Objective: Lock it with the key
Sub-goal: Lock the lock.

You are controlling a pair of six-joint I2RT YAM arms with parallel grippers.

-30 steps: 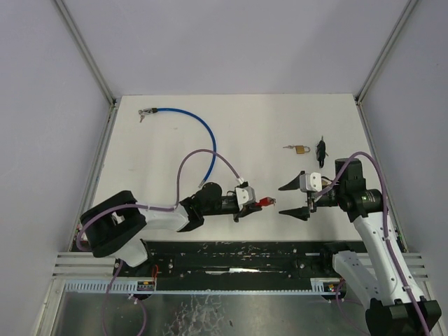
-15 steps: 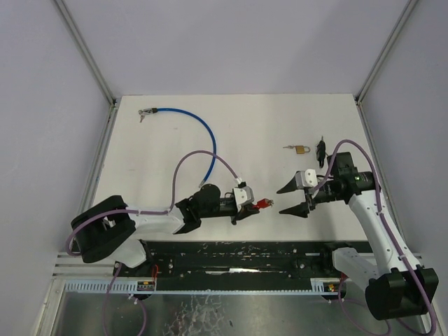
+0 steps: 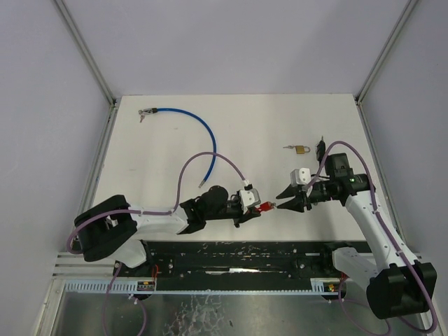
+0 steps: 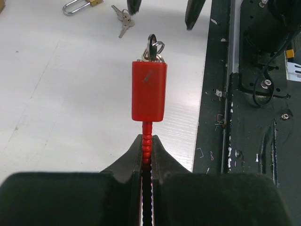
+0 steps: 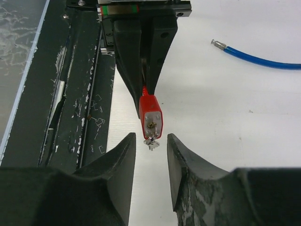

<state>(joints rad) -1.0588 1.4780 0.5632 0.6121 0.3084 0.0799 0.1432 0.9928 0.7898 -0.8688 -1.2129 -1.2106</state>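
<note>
right gripper (image 3: 282, 201) has dropped a little and narrowed. its jaws now stand apart on either side of the key (image 5: 151, 141), not yet pinching it. the left gripper (image 3: 252, 208), its arm stretched low and level, is clenched on the ribbed cord (image 4: 147, 136) of the red lock (image 4: 148, 90) over the counter (image 3: 266, 133) near its front edge, with the key at the lock's far end.

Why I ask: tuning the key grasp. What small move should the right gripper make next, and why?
Probably close on the key: the right gripper straddles it, jaws open, while the left gripper pinches the red lock by its cable.
</note>
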